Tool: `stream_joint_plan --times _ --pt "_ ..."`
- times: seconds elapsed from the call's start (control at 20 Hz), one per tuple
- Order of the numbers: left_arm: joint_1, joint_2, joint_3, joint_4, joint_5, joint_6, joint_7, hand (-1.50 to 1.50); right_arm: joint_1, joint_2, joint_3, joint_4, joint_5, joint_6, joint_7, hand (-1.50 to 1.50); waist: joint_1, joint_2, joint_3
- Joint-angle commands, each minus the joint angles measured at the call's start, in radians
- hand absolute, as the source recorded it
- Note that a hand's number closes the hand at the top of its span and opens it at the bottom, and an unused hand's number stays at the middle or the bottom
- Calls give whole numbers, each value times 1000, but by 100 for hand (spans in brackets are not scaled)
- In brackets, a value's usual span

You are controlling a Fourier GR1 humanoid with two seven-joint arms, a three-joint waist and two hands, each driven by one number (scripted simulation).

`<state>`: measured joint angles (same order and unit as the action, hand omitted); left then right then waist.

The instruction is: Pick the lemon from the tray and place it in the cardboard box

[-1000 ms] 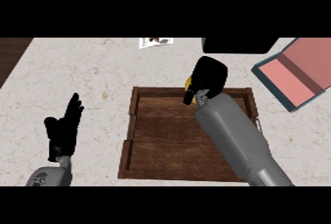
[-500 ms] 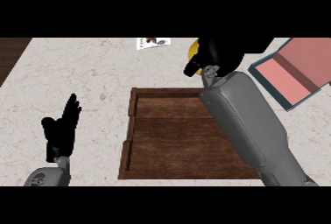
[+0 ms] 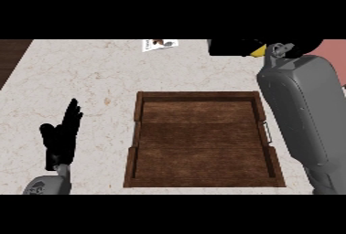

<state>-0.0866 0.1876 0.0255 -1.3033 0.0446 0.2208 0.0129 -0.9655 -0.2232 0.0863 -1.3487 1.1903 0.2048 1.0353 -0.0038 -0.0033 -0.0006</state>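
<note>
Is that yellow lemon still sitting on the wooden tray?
Apart. The head view shows the lemon up in the right hand, beyond the tray's far rim, over the counter.

The right robot hand [image 3: 238, 47] curls round the lemon [image 3: 257, 52] beyond the wooden tray [image 3: 139, 137].

The black right hand [image 3: 253, 45], on its grey right forearm [image 3: 304, 114], reaches to the view's top right, fingers curled. The black left hand [image 3: 61, 137] rests at lower left, fingers straight, pointing up.
</note>
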Motion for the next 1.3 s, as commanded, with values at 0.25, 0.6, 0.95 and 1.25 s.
stream_joint_plan --times 0.25,0.6,0.95,1.25 --pt "-36 -41 -9 63 -39 22 -51 0 28 -126 -159 139 -10 -122 -128 150 8 6 0" --pt "-8 -1 21 9 -4 -28 -5 0 34 -251 -290 395 -96 -265 -380 150 17 8 1" --pt "-72 -4 16 46 -23 -26 9 0 15 -329 -346 741 -76 -444 -553 150 32 19 1" --pt "-53 -18 -2 -25 -29 -14 43 0 10 -300 -502 872 -236 -542 -630 -150 40 17 3"
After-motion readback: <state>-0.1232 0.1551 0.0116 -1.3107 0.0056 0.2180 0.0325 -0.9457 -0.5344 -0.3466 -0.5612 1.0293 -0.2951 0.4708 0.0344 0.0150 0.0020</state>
